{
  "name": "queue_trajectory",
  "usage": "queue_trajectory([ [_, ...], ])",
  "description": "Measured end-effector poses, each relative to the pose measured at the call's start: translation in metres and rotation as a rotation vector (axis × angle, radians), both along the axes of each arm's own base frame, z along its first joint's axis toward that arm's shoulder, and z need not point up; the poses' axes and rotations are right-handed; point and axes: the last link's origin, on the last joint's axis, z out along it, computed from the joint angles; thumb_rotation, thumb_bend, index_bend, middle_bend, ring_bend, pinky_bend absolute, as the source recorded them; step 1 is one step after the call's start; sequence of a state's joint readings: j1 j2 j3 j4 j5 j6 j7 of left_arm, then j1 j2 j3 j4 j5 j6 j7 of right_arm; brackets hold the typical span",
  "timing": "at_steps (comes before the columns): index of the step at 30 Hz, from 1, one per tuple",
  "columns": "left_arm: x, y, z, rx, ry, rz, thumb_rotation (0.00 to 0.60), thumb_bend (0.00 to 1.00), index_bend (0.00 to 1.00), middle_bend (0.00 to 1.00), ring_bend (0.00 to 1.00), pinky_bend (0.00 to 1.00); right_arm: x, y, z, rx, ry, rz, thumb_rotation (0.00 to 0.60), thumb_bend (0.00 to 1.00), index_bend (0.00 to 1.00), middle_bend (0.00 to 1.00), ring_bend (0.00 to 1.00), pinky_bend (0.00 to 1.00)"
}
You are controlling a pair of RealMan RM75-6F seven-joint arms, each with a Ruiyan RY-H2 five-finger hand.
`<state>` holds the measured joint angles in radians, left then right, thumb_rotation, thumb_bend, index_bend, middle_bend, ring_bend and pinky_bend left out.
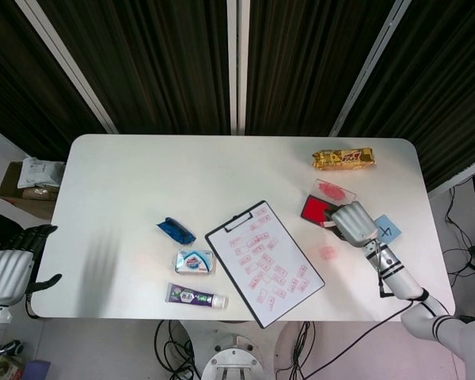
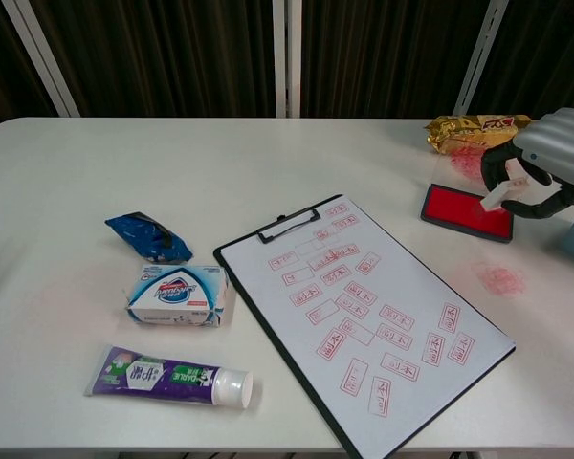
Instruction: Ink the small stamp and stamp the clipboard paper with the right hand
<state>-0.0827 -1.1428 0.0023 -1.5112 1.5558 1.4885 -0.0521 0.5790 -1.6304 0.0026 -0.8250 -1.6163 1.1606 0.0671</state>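
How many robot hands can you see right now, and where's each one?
2. The right hand holds the small stamp above the red ink pad; the left hand is off the table's left edge.

Small stamp [image 2: 496, 195] tilted over red ink pad [image 2: 465, 211]; clipboard paper [image 2: 365, 303] (many red marks) flat.

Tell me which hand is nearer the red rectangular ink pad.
Right. The right hand, holding the small white stamp, is over the red rectangular ink pad; the left hand sits off the table's far left edge.
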Motion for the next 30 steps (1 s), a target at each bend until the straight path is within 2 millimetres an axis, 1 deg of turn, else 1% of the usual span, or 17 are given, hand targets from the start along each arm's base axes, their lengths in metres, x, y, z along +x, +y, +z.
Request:
queue_trajectory([
  [7, -0.004, -0.003, 0.002, 0.002, -0.001, 0.010, 0.600, 0.00, 0.17, 0.17, 0.16, 0.25, 0.015, -0.020, -0.007, -0.060, 0.066, -0.111, 0.600, 0.35, 0.78, 0.68, 0.71, 0.90],
  [11, -0.006, -0.004, 0.002, 0.004, -0.004, 0.012, 0.600, 0.00, 0.17, 0.16, 0.16, 0.25, 0.020, -0.028, -0.016, -0.062, 0.077, -0.179, 0.600, 0.35, 0.79, 0.68, 0.71, 0.90],
  [15, -0.008, -0.004, 0.002, 0.003, -0.005, 0.013, 0.600, 0.00, 0.17, 0.17, 0.16, 0.25, 0.021, -0.033, -0.025, -0.056, 0.080, -0.216, 0.600, 0.36, 0.80, 0.69, 0.71, 0.90],
  [30, -0.014, -0.003, 0.001, 0.001, -0.008, 0.033, 0.600, 0.00, 0.17, 0.17, 0.16, 0.25, 0.019, -0.040, -0.041, -0.045, 0.094, -0.271, 0.600, 0.37, 0.83, 0.72, 0.72, 0.90],
])
